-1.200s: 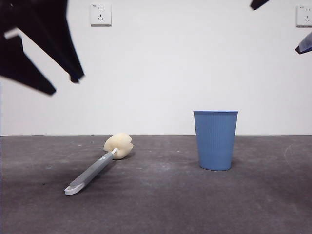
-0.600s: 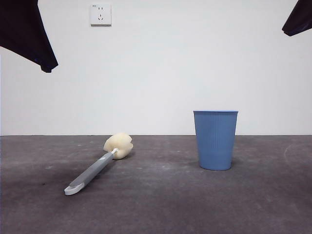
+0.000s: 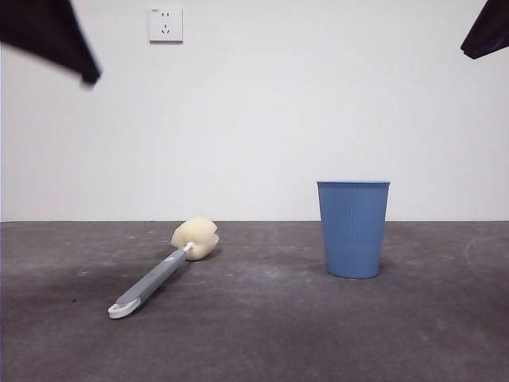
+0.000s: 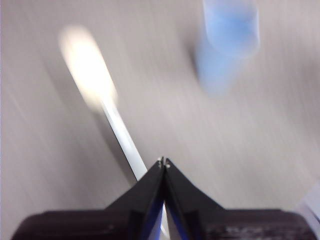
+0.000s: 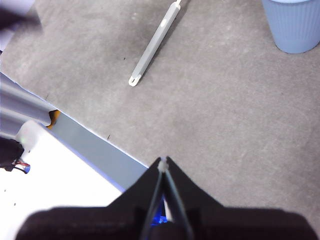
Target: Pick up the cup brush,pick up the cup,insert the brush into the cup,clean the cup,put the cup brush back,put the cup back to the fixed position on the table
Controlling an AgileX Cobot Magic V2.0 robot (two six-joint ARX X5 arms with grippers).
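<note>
The cup brush (image 3: pixel 163 272) lies flat on the table (image 3: pixel 262 334) at the left, its cream sponge head pointing to the back and its white tip to the front. The blue ribbed cup (image 3: pixel 353 229) stands upright at the right, apart from the brush. My left gripper (image 4: pixel 163 163) is shut and holds nothing. It hangs high above the blurred brush (image 4: pixel 95 85) and cup (image 4: pixel 227 45). My right gripper (image 5: pixel 163 162) is also shut and holds nothing. It is high over the table's front, with the brush handle (image 5: pixel 155 45) and the cup (image 5: pixel 294 25) far off.
Both arms show only as dark tips at the top corners, one at the left (image 3: pixel 56 32) and one at the right (image 3: pixel 487 32). A wall socket (image 3: pixel 165 24) sits on the white wall. The table's front edge (image 5: pixel 95 150) and white hardware lie below the right gripper.
The left arm has drawn up toward the top corner; the right one has hardly moved. The left one is still moving, and its view is blurred. The brush and the cup have not moved.
</note>
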